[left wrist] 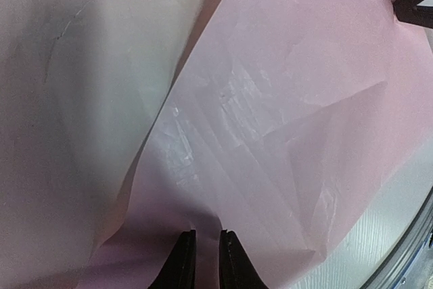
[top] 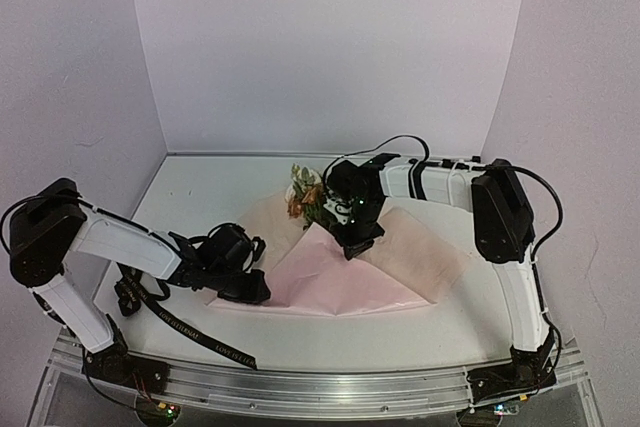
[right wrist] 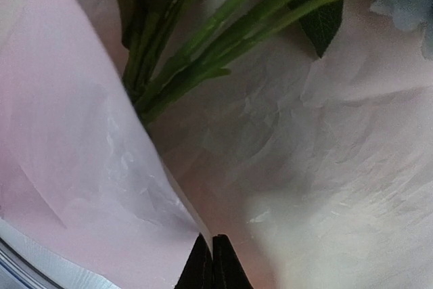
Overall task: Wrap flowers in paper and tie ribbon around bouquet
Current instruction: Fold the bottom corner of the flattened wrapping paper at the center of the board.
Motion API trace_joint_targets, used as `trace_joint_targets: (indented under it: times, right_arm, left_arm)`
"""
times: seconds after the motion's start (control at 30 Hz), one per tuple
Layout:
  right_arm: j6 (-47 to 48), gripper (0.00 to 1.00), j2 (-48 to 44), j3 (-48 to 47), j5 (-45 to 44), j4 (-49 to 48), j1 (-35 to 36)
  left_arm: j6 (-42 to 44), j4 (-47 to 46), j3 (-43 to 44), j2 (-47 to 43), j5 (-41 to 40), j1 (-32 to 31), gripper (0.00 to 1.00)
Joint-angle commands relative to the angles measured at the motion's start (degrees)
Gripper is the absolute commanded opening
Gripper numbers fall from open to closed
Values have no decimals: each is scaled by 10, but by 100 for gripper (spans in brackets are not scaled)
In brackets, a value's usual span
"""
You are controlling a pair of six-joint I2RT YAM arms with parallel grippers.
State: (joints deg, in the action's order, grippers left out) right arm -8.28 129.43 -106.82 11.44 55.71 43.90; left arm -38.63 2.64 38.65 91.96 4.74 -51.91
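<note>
Paper lies at the bench centre. Right gripper pinches its fold beside the flowers. Left gripper sits nearly closed at its left corner, grip unclear.

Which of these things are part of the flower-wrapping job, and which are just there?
Part of the job:
- flowers
- pink paper
- black ribbon

Just there, nothing loose among them:
- table
- white walls
- metal rail along the front edge
</note>
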Motion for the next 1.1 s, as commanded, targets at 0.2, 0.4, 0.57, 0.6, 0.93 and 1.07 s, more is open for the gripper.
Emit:
trace_joint_targets:
  times: [0.2,0.4,0.57,0.6,0.93,1.07]
  right_arm:
    - [-116,0,-32,49,41,11,3]
    - [-168,0,-28,36,17,1,19]
    - [-168,0,-10,6,6,0,20]
    - [-165,0,-5,-1,7,0,20]
    - [-155,0,15,-26,-3,0,19]
    - [-159,0,26,-35,-7,1,19]
  left_arm:
    - [-88,118,-67,-108,-61,-36,15]
    - [-67,167,-50,-143,-84,-35,15]
    - [-32,179,-25,-162,-83,-35,15]
    - [-26,180,-16,-163,-82,-35,16]
    - [21,159,56,-107,-54,-38,19]
    - [28,142,78,-72,-36,-48,20]
